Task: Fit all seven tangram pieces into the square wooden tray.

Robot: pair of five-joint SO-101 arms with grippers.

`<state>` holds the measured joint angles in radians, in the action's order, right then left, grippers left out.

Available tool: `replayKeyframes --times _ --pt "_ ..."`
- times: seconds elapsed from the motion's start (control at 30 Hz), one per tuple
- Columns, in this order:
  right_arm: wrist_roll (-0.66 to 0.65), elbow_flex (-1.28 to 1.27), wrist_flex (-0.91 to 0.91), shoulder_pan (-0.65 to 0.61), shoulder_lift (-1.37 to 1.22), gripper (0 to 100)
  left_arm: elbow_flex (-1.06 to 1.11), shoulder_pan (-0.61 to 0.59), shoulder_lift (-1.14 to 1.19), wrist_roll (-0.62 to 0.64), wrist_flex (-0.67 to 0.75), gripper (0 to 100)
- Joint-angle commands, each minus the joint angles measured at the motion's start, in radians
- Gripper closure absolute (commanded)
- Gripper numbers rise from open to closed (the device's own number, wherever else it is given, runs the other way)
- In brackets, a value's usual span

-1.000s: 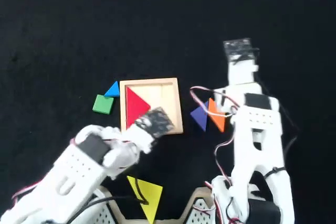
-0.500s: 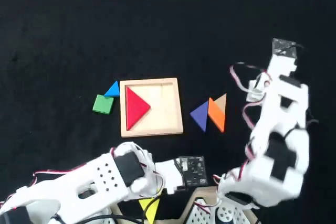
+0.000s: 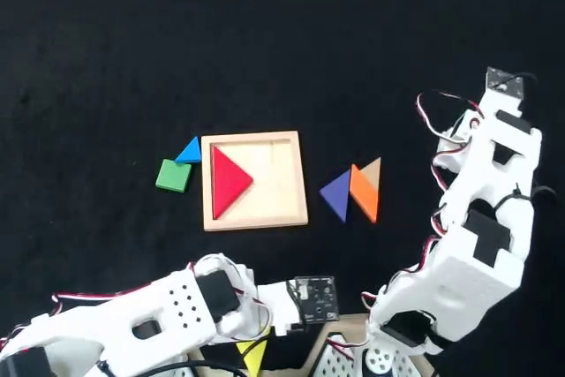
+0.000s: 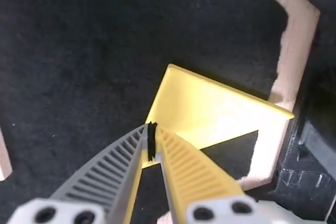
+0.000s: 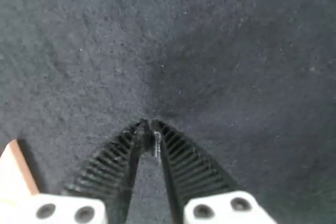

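1. The left gripper (image 4: 151, 141) has its jaws pressed together with nothing between them. Its tips are at the edge of the yellow triangle (image 4: 210, 114), though whether they touch it cannot be told. The right gripper (image 5: 152, 136) is likewise closed and empty, over bare black cloth (image 5: 236, 51).
2. Done so far: only the red triangle (image 3: 228, 181) lies inside the square wooden tray (image 3: 298, 184), against its left side. Most of the tray floor is uncovered.
3. Six pieces lie outside the tray.
   - The blue triangle (image 3: 189, 151) and green square (image 3: 173, 175) sit just beside the tray's left rim.
   - The violet triangle (image 3: 336, 193), orange piece (image 3: 364, 193) and tan triangle (image 3: 372, 169) are clustered together near its right rim.
   - The yellow triangle lies well apart from the tray, at the table's front edge, partly under the left arm.
4. With one of seven pieces placed, the task looks barely begun. The yellow triangle seems the likely next pick, but the left jaws would first have to open.
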<state>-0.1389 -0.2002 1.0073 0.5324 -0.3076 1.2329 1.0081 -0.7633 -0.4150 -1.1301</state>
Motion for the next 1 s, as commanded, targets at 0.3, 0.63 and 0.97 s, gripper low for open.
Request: replayKeyframes --times 0.3,0.63,0.97 --pt "0.008 0.051 -0.014 0.0 0.008 98.7 -0.007 0.01 0.104 -0.011 0.048 96" --pt "0.002 0.031 -0.017 -0.003 0.01 98.7 -0.361 0.018 0.773 -0.034 -0.044 97" --pt "0.002 0.03 -0.014 -0.003 0.015 98.7 -0.394 -0.147 0.511 -0.04 -0.106 97"
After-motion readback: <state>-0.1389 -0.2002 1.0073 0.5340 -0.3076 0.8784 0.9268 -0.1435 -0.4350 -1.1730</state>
